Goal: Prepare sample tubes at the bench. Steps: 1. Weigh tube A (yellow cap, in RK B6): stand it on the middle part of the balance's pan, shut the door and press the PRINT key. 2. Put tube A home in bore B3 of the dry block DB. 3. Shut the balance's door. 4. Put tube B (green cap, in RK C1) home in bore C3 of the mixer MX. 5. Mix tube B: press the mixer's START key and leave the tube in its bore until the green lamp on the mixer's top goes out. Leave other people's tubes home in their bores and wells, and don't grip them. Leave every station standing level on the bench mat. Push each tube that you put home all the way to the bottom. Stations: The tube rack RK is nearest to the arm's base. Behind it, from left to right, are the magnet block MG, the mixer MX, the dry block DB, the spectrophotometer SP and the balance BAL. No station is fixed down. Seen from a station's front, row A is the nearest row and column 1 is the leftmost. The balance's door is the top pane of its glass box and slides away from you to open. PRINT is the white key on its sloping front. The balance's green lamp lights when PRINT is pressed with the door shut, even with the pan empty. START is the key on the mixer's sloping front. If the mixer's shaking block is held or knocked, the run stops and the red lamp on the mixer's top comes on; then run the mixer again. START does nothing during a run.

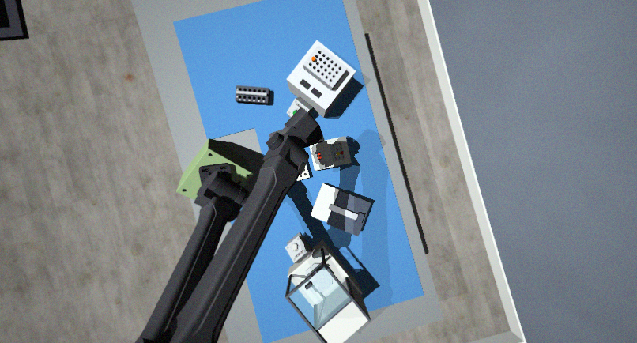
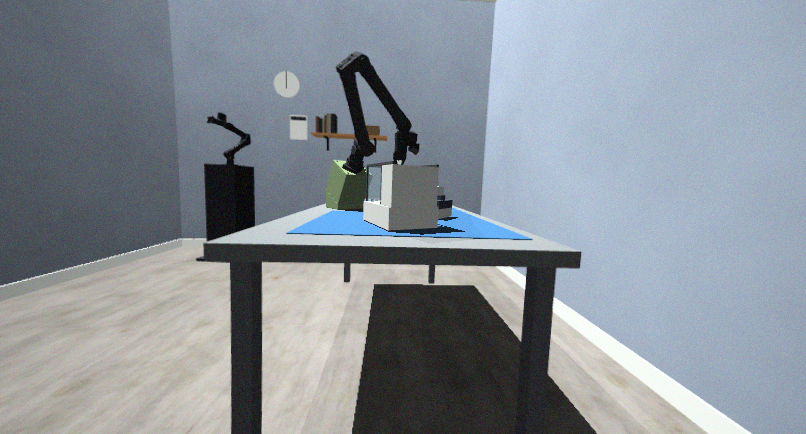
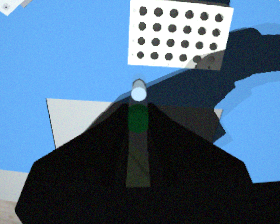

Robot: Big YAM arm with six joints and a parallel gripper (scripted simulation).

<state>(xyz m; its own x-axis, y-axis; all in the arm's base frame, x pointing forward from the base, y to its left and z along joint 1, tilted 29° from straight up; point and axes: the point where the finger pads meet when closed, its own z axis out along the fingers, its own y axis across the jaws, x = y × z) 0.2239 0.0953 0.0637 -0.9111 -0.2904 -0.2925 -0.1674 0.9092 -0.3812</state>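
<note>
My gripper (image 3: 138, 112) (image 2: 399, 161) is shut on tube B, whose green cap is between the fingers. The clear tube B (image 3: 139, 93) hangs above the mat, just in front of the rack RK (image 3: 133, 34) (image 1: 300, 177) in the wrist view. The rack is mostly hidden under the arm in the top view. The mixer MX (image 1: 307, 99) has one orange cap in its block; its green START key (image 1: 295, 112) shows in front. The dry block DB (image 1: 314, 163) holds red caps and a yellow one. The balance BAL (image 1: 345, 325) (image 2: 414, 197) stands upright; its top pane looks shut.
The magnet block MG (image 1: 252, 94) lies left of the mixer. The spectrophotometer SP (image 1: 325, 199) stands between dry block and balance. The PRINT key (image 1: 294, 246) is on the balance's front. The green arm mount (image 1: 194, 173) stands beside the mat (image 1: 223, 50).
</note>
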